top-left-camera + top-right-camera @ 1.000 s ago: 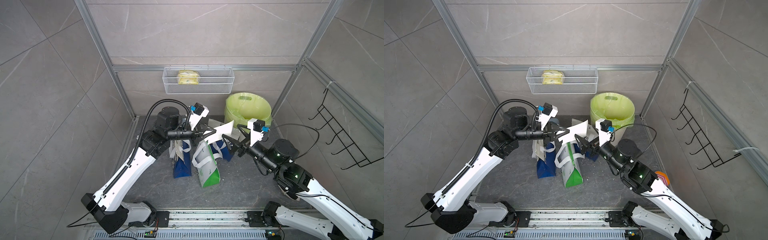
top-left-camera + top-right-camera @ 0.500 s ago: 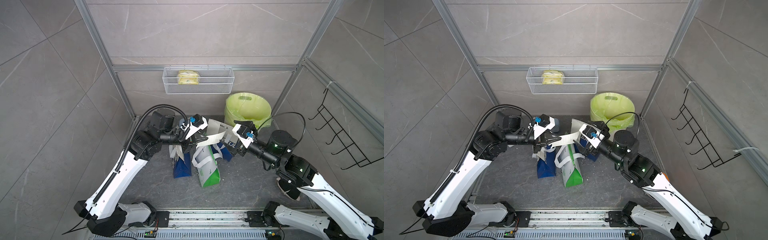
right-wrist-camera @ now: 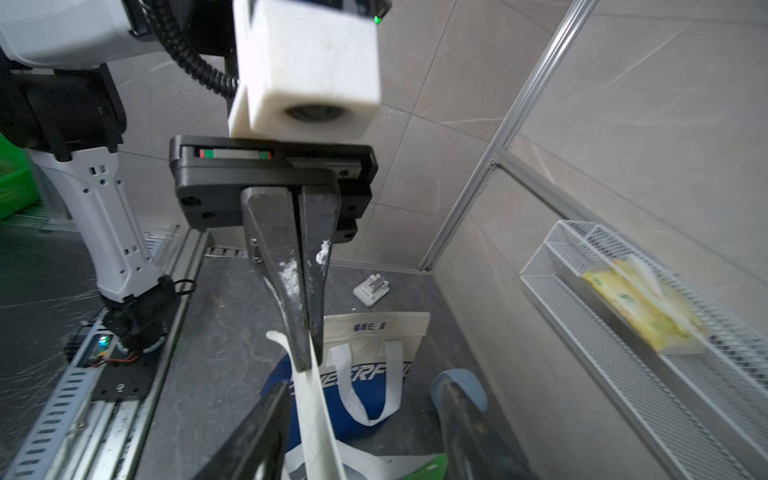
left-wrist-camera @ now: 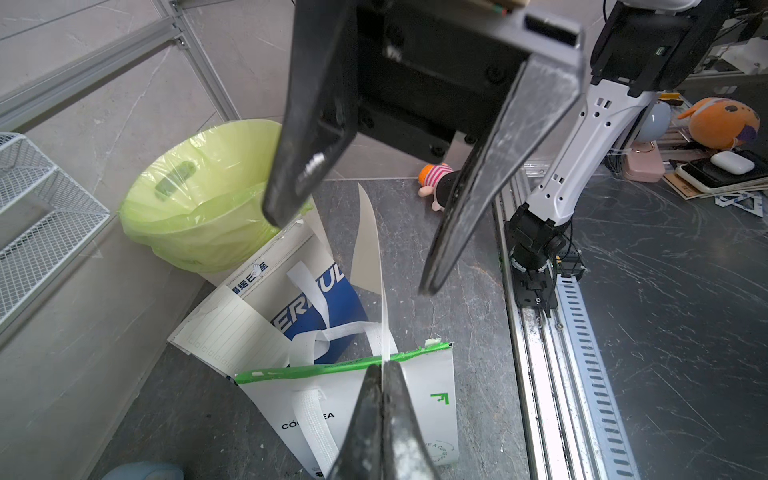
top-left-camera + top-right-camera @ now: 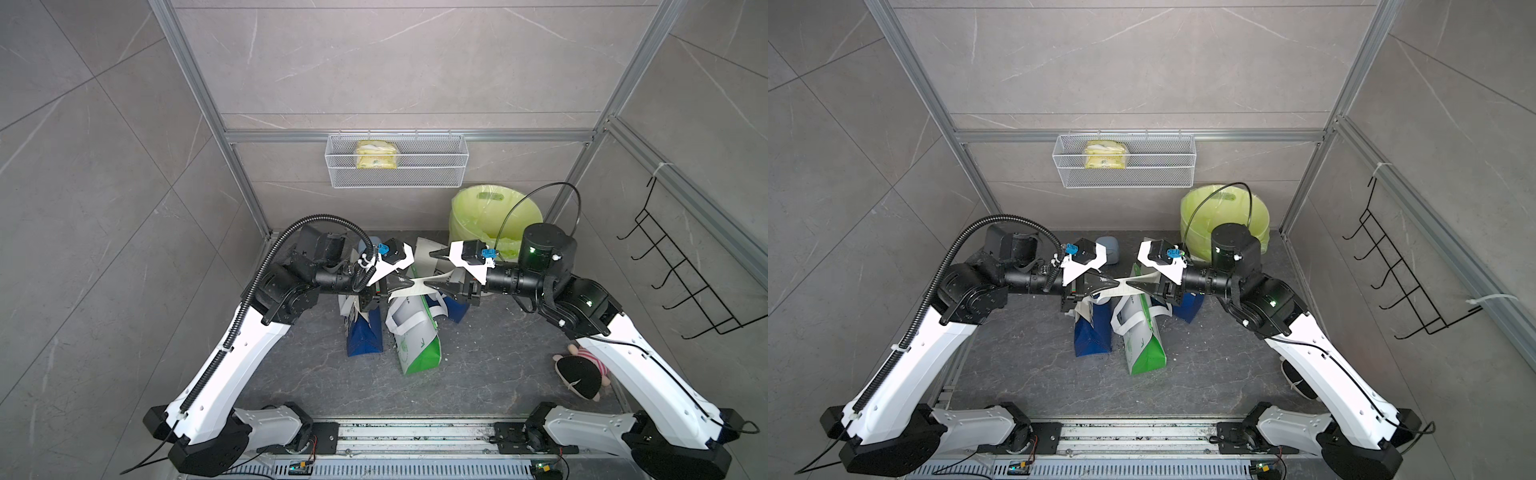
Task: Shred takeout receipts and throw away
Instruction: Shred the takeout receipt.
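White thin paper slip, takeout receipt (image 4: 368, 239) (image 5: 420, 286): held in the air above the bags, edge-on and bowed, spanning the gap between the two claws in both top views.

Left claw (image 4: 380, 368) (image 5: 1115, 284): black tapered fingers pressed together, pinching one end of the takeout receipt.

Right claw (image 4: 355, 251): black fingers spread, standing on either side of the receipt's other end; the wrist views show no clamping.

Lined white slip (image 4: 232, 336): a further receipt, flat against the face of the blue-and-white paper bag (image 4: 324, 307) just beside the bin.

Green-and-white paper bag (image 5: 415, 345): white looped handles, on the dark grey worktop (image 5: 478, 365) directly below the claws.

Second blue-and-white bag (image 5: 363, 336): just beside the green-and-white bag, on the left arm's side.

Lime-green lined bin (image 5: 494, 212): in the rear corner, behind the right arm's wrist.

White wire basket (image 5: 436, 170): hung on the back wall, holding a yellow packet (image 5: 376, 154).

Black wire hook rack (image 5: 681, 274): on the side wall, well apart from the bags.

Dark plush toy (image 5: 579, 376): on the worktop, partly hidden by the right arm.
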